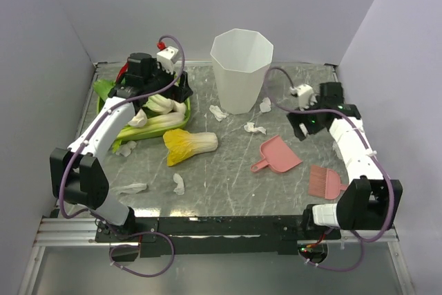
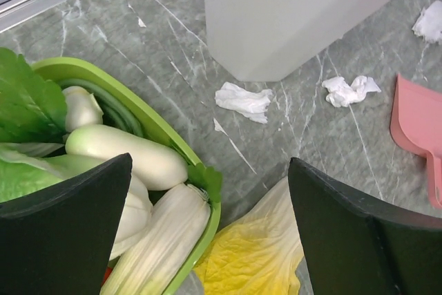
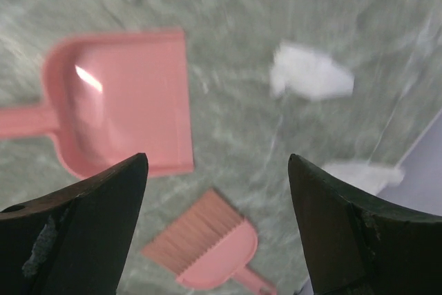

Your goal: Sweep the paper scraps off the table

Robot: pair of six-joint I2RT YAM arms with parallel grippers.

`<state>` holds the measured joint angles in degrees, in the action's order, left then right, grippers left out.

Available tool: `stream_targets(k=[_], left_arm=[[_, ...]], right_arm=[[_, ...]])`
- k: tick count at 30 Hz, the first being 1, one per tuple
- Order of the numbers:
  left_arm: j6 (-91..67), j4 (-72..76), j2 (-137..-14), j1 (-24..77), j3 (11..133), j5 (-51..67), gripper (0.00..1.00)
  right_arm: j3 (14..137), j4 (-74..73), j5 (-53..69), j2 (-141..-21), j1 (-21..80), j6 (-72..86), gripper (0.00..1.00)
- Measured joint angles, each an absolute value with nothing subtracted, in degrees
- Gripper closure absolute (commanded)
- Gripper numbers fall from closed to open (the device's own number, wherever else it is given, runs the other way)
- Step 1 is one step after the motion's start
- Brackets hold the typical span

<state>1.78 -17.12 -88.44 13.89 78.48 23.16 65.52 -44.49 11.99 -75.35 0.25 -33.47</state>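
**Grey marble table [image 1: 228, 170] strewn with paper scraps [image 1: 218, 112]**

Scraps are scattered by the white bin [image 1: 242, 70], near the pink dustpan [image 1: 280, 155] and at the near left. The left gripper [image 2: 208, 170] is held open above the green tray [image 2: 148, 112], the right gripper [image 3: 217, 164] open above the dustpan.

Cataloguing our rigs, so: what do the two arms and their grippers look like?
The left arm and right arm have white links, black joints and looping purple cables. The left gripper and right gripper have dark wedge-shaped fingers.
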Motion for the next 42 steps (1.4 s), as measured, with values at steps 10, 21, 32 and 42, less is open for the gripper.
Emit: stream_targets(k=[10,21,32,42], left_arm=[[3.6,-18.3,-87.6,14.3,75.5,23.0,0.01],[5.0,-20.1,-87.6,14.7,75.2,23.4,0.01],[5.9,-23.3,-87.9,15.1,76.6,24.0,0.01],[5.5,-23.4,-87.8,15.1,76.9,23.7,0.01]], right_arm=[[50.2,-48.8,11.9,-68.4,-16.3,-51.6,0.27],[52.2,-51.1,12.8,-77.6,-26.1,-62.8,0.36],[53.7,-49.7,15.8,-80.7,-21.4,-67.5,0.36],[53.6,-49.3,16.1,-88.7,-17.7,-70.0,0.4]])
